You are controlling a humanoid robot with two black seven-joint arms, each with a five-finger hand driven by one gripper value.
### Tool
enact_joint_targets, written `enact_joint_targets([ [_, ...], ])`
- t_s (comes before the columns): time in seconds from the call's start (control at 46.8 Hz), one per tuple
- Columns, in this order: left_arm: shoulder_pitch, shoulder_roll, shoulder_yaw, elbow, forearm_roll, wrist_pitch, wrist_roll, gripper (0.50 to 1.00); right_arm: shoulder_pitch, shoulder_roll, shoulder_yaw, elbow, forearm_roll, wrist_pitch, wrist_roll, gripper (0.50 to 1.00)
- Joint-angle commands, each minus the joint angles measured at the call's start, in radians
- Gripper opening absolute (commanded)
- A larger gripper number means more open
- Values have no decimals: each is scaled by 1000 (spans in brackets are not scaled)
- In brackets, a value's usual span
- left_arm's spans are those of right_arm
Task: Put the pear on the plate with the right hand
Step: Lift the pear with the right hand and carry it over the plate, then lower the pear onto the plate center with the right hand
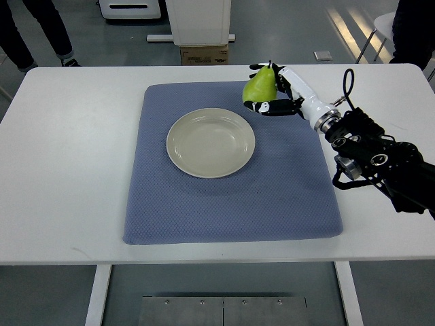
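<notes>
Right hand [280, 92]: white shells showing over the back and finger segments, black showing at the joints and fingertips. Wrist [315, 109]: a white rounded cuff giving way to a silver ring. Forearm [377, 153]: black open framework, showing several round silver-rimmed fittings and screw heads. Cables: one thin black cable [348, 80] looping up above the wrist; another black cable [350, 182] hanging in a loop under the forearm. No markings showing legibly.
</notes>
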Motion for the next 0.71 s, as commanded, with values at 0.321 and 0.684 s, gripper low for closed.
enact_joint_targets([
  [0.321, 0, 0, 0, 0, 0, 0, 0, 1000, 18, 90, 0, -8, -2, -8, -16, 500],
  [0.684, 0, 0, 0, 0, 0, 0, 0, 1000, -31, 90, -8, -13, -8, -16, -13, 500],
])
